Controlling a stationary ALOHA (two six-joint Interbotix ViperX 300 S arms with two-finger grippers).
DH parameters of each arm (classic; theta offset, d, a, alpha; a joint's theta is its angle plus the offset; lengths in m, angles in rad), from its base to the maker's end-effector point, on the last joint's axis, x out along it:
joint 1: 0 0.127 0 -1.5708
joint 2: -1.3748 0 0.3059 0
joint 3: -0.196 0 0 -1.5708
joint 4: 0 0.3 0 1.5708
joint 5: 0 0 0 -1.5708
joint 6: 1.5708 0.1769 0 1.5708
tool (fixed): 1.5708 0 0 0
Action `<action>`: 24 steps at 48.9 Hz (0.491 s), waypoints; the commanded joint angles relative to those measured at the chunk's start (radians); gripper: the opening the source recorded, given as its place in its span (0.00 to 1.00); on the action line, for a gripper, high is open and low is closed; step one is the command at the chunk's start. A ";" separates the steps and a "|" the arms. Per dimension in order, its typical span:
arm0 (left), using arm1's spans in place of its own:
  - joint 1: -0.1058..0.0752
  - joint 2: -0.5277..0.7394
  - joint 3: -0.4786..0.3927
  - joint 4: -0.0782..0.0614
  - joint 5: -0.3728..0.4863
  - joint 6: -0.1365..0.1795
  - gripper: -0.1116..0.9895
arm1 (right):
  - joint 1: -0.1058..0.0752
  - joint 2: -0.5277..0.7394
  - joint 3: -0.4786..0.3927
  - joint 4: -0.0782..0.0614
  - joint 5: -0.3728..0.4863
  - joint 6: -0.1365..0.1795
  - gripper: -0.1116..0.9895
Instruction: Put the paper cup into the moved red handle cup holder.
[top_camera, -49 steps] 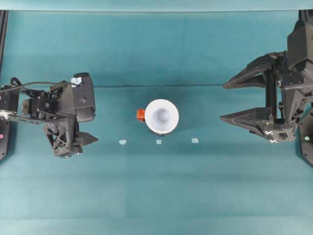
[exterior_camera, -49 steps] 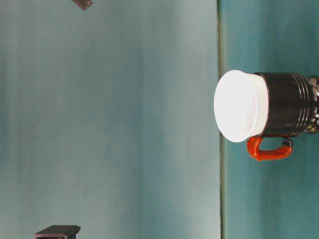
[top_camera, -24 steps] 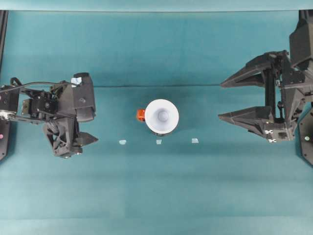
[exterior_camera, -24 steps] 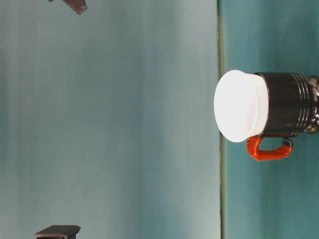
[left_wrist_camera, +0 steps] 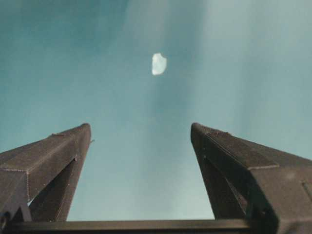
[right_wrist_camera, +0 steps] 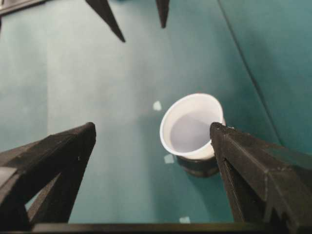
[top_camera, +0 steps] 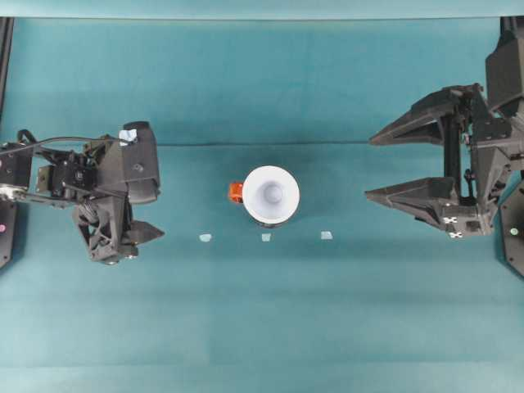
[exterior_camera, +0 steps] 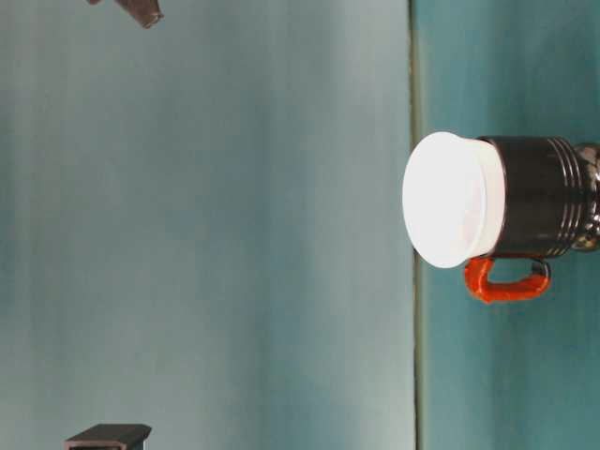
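Paper cup (top_camera: 271,194) seated upright in black cup holder (exterior_camera: 536,197) at tabletop (top_camera: 262,327) centre, red handle (top_camera: 236,193) at 9 o'clock; left pincer (top_camera: 141,235) and right pincer (top_camera: 391,166) spread apart, empty, evidently released.

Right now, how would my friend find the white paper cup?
Look at the middle of the teal table, between the two black grippers. The round white paper cup sits inside a glossy black cylindrical holder. Its small red-orange handle sets it apart.
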 commanded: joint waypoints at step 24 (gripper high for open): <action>-0.005 -0.144 0.014 0.000 0.000 0.000 0.93 | -0.003 -0.005 -0.009 -0.002 -0.009 0.005 0.89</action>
